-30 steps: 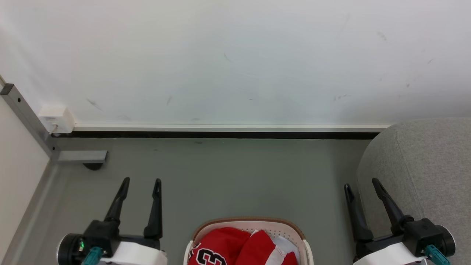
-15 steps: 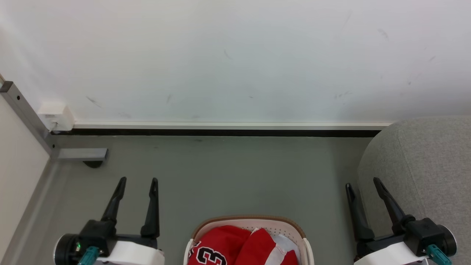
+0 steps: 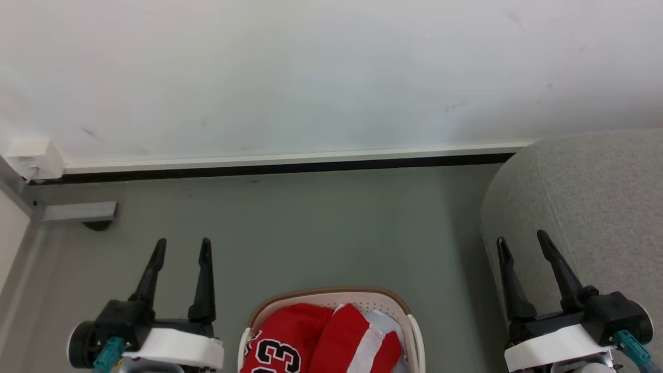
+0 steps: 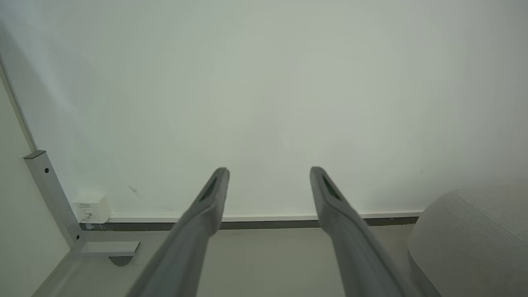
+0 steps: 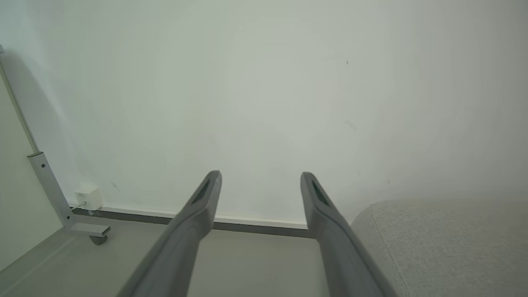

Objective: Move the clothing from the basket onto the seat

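Red clothing (image 3: pixel 311 344) lies in the cream-white basket (image 3: pixel 331 299) at the bottom centre of the head view: a jersey with black-and-white numerals on the left, a piece with a broad white stripe on the right. The speckled grey seat (image 3: pixel 595 207) rises at the right, and its edge shows in both wrist views (image 4: pixel 474 239) (image 5: pixel 445 243). My left gripper (image 3: pixel 182 245) hangs open left of the basket, nothing between its fingers (image 4: pixel 214 194). My right gripper (image 3: pixel 522 239) is open too, empty, over the seat's left edge, its fingers (image 5: pixel 317 198) pointing at the wall.
A white wall (image 3: pixel 311 77) with a dark skirting strip closes the far side of the grey floor (image 3: pixel 321 228). A grey metal post foot (image 3: pixel 77 211) and a small white box (image 3: pixel 31 158) sit at the far left.
The whole head picture has shifted left and up: the camera turned and dipped, so the seat and more of the basket show. Both grippers stay open and empty.
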### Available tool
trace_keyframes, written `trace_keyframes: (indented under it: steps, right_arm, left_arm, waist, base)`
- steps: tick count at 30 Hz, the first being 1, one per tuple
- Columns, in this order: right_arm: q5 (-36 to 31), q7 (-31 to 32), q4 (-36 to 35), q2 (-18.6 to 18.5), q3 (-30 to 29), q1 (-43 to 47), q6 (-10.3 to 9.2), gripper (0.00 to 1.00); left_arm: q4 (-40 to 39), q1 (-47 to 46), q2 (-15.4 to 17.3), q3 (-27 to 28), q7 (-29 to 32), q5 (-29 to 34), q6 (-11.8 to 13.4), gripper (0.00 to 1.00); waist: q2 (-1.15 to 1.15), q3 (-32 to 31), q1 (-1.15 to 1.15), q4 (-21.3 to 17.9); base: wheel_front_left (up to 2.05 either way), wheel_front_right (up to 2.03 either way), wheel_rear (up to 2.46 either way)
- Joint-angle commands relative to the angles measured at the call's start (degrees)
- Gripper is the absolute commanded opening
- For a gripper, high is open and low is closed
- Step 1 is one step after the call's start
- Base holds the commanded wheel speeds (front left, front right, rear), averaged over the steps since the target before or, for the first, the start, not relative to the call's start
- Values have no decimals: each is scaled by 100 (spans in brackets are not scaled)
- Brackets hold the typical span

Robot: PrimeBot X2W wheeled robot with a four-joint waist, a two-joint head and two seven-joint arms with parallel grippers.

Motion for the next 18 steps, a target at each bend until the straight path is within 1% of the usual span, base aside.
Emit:
trace_keyframes:
  steps: [1,4,5,8,11,16,18]
  right_arm:
    - [37,2,-52,-8,-35,-94,-12,100]
    - [62,3,-93,-7,-54,-151,-12,100]
    - [55,2,-129,-8,-87,-226,-12,100]
    - [49,2,-156,-7,-131,-285,-12,100]
    - [77,2,-216,-6,-174,-398,-12,100]
    - [121,2,-309,-7,-247,-582,-12,100]
    - [133,2,-345,-7,-290,-666,-12,100]
  left_arm:
    - [17,-96,29,22,-6,7,-23,100]
    - [67,-200,28,22,-6,43,-66,100]
    - [166,-303,28,-21,-6,74,-121,100]
    - [324,-421,30,-70,-6,63,-177,100]
    - [649,-617,39,-158,-6,132,-265,100]
    - [1640,-1072,155,-496,-6,218,-452,100]
    - [2270,-1295,164,-648,48,110,-517,100]
  waist:
    - [0,192,0,-186]
    - [0,393,0,-348]
    - [0,550,0,-446]
    - [0,710,0,-540]
    - [0,967,0,-681]
    - [0,1400,0,-887]
    - [0,1560,0,-969]
  base:
    - [0,0,0]
    - [0,0,0]
    - [0,0,0]
    - [0,0,0]
    - [0,0,0]
    - [0,0,0]
    - [0,0,0]
